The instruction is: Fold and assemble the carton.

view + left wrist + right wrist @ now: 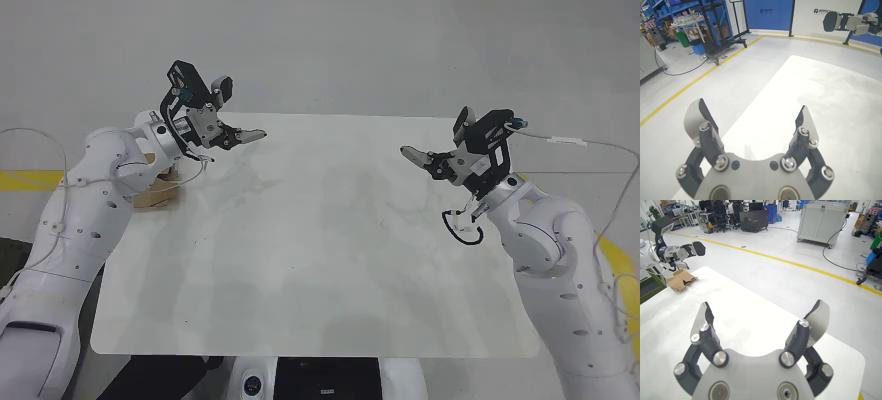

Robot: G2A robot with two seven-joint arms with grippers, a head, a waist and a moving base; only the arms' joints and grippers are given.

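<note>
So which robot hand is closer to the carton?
Left. The left gripper hangs just beyond the carton at the table edge; the right gripper is far across the table.

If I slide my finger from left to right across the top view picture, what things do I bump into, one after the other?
carton at the table's left edge → left end effector, open → right end effector, open
</note>
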